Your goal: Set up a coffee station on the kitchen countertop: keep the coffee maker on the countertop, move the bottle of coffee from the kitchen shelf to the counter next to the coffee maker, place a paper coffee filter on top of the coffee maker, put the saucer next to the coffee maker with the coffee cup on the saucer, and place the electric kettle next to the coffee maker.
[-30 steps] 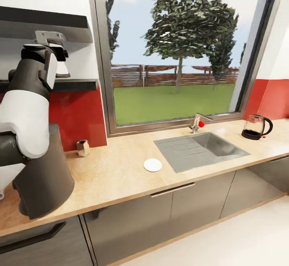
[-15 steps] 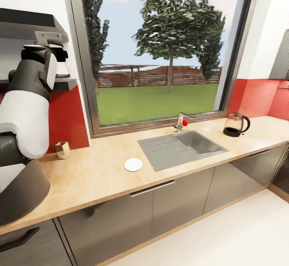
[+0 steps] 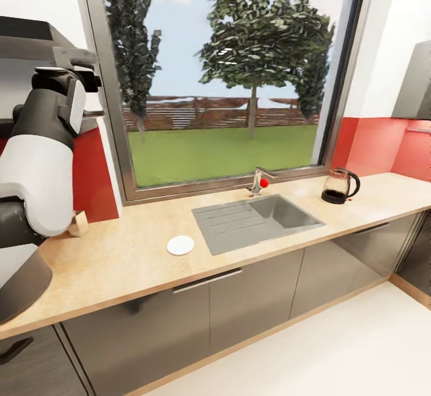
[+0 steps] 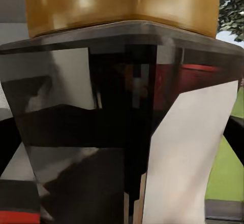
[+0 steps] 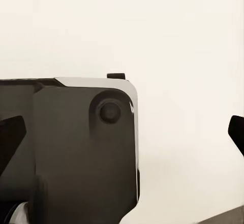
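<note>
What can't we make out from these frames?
- Left tool: in the head view the raised left arm blocks it; whether it grips the bottle cannot be told.
- Bottle of coffee: left wrist view is too close, edges cut it off, label unreadable.
- Right tool: in the right wrist view, dark tips cut off at the frame edges, state unclear.
- Electric kettle: too small to judge contents.

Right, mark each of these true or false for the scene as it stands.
1. The saucer lies on the kitchen countertop, left of the sink. True.
2. Something sits on the saucer. False: it is bare.
3. The electric kettle stands right of the sink. True.
4. The kettle lies on its side. False: it stands upright.
5. The left wrist view shows the gold-capped bottle of coffee up close. True.
</note>
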`<state>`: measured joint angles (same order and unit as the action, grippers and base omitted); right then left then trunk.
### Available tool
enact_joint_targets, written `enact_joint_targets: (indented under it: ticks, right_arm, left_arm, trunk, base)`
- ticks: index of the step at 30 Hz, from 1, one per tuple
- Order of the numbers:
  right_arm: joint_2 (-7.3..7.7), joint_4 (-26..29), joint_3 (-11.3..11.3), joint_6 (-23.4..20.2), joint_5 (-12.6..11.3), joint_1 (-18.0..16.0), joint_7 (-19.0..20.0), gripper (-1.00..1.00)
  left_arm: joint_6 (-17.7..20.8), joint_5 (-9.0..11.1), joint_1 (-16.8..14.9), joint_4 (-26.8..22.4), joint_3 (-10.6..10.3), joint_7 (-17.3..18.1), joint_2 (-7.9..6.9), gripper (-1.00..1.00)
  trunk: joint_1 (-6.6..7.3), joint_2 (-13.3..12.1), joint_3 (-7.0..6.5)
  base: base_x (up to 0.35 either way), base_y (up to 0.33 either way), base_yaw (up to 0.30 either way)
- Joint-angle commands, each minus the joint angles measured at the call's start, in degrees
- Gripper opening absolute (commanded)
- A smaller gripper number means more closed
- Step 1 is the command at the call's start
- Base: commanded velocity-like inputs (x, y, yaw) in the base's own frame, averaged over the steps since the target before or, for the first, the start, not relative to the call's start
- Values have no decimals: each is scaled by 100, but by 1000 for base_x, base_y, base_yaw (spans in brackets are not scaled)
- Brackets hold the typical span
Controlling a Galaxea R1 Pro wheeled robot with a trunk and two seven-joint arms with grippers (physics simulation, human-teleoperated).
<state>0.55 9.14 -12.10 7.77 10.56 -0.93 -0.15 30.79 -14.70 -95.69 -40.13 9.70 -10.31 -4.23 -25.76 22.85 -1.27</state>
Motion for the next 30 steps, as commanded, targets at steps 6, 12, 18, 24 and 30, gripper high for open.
enact_joint_targets:
  ticks: [6, 12, 18, 24, 30]
  right_arm:
    - [-2, -9, -47, 22, 60, -3, -2, 100]
    - [-2, -9, -47, 22, 60, -3, -3, 100]
    - [-2, -9, -47, 22, 60, -3, -3, 100]
    - [-3, -13, -47, 22, 62, -3, -3, 100]
    - [-5, -16, -44, 22, 64, -3, -3, 100]
  left_arm:
    - [16, -15, -3, -4, 4, -6, 22, -100]
    - [15, -15, -3, -4, 6, -6, 43, -100]
    - [15, -15, -3, 3, 11, -9, 49, -100]
    - [15, -15, -3, 5, 22, -14, 62, -100]
    - [-41, -13, 273, -40, 23, -15, 181, -100]
  trunk:
    - [-3, 7, 3]
    - [-3, 7, 3]
    - [-3, 7, 3]
    - [-3, 7, 3]
    - [-3, 7, 3]
  base:
    - [0, -272, 0]
    - [0, -272, 0]
    - [30, -269, 0]
    - [244, -162, 0]
    - [239, -63, 0]
